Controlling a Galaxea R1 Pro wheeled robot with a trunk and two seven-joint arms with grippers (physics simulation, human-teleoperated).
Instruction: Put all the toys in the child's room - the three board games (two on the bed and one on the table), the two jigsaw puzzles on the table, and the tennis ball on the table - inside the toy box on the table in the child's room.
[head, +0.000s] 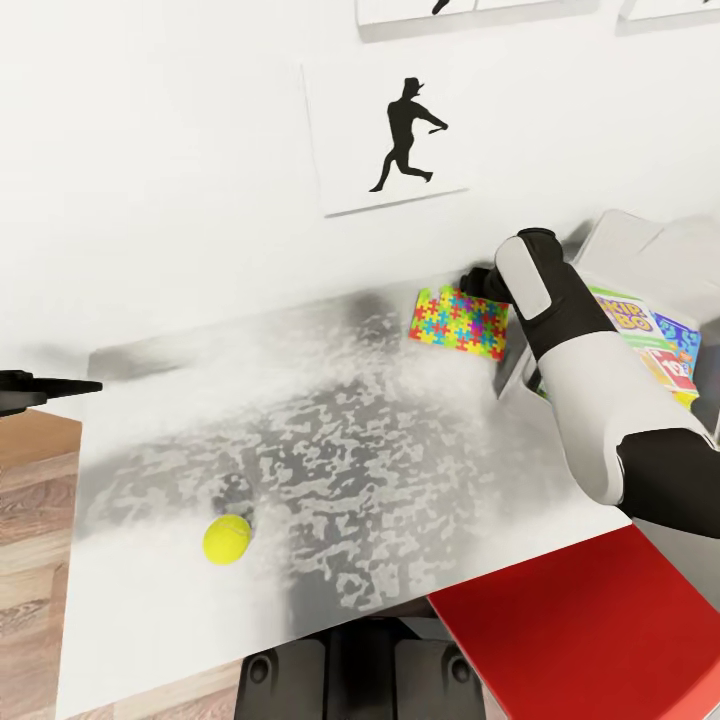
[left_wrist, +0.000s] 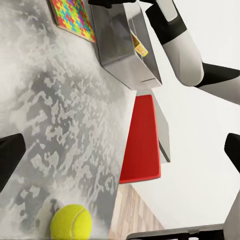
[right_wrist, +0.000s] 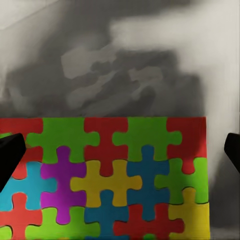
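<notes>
The tennis ball (head: 228, 538) lies near the table's (head: 330, 460) front left corner. A jigsaw puzzle (head: 460, 322) lies flat at the back right, beside the toy box (head: 625, 225). A SKIP BO board game (head: 628, 315) leans inside the box. My right gripper (head: 482, 283) hovers over the puzzle's far edge; in the right wrist view it (right_wrist: 120, 152) is open just above the puzzle (right_wrist: 115, 175). My left gripper (head: 60, 390) hangs off the table's left edge, open (left_wrist: 120, 152), with the ball (left_wrist: 71, 223) and toy box (left_wrist: 120, 45) ahead of it.
A red-topped piece of furniture (head: 590, 630) stands against the table's front right corner. Wood-plank floor (head: 35, 520) shows on the left. A baseball-player print (head: 385, 135) hangs on the white wall behind the table. My base (head: 360, 670) is at the table's front edge.
</notes>
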